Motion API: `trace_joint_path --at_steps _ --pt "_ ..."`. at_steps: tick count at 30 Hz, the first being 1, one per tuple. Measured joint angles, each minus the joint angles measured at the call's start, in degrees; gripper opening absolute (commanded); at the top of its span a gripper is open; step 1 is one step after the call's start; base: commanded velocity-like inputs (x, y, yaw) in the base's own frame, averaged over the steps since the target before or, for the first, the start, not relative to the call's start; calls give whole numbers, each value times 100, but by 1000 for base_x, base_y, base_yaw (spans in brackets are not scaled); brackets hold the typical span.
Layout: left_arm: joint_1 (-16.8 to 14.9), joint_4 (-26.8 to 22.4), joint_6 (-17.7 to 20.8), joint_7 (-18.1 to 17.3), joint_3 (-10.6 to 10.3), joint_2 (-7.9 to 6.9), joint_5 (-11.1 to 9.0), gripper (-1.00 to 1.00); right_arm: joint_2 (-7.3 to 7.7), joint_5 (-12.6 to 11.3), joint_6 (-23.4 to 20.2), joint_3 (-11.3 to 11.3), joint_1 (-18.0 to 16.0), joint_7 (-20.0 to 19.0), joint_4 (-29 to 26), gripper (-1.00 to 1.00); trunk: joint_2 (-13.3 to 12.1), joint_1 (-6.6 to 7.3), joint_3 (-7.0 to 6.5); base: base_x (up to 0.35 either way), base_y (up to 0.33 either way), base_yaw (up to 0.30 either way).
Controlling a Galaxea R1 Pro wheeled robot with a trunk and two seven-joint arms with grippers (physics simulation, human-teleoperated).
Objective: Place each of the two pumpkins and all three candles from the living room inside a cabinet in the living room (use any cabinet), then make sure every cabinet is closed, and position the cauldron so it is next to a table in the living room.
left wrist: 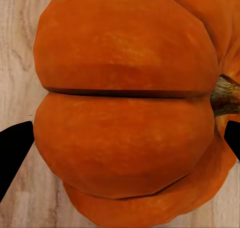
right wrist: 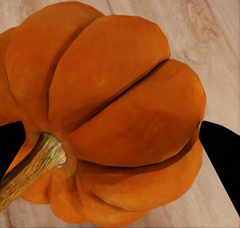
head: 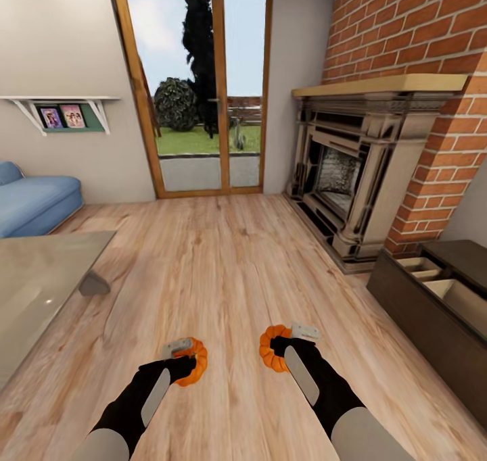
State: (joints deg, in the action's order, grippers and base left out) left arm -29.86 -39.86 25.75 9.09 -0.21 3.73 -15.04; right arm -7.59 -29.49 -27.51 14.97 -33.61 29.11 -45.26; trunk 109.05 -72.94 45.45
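above the wood floor, left hand grips one pumpkin, right hand grips another pumpkin.

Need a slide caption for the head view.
Each gripper holds a pumpkin, left and right, over wood floor beside the open cabinet.

floor: light wood planks | carries table, cabinet, sofa

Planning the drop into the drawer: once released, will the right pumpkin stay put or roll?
The pumpkin looks round and ribbed, so it may well roll. It probably stays rigid, showing no denting between the right tool's fingers. Its stem might stop a roll.
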Motion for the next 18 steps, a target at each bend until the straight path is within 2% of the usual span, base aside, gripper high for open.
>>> trace_joint_path --at_steps 8,13,18 --pt "0 1 1 0 1 0 6 -100 0 -4 0 -3 0 0 0 -100 0 0 8 338 0 -21" --pt "-1 2 -2 0 0 -2 6 -100 1 0 -2 -6 1 0 -2 -100 0 0 28 338 29 -206" --pt "-1 2 0 1 0 2 2 -100 1 1 -2 -5 1 0 -2 -100 0 0 51 327 132 -239"
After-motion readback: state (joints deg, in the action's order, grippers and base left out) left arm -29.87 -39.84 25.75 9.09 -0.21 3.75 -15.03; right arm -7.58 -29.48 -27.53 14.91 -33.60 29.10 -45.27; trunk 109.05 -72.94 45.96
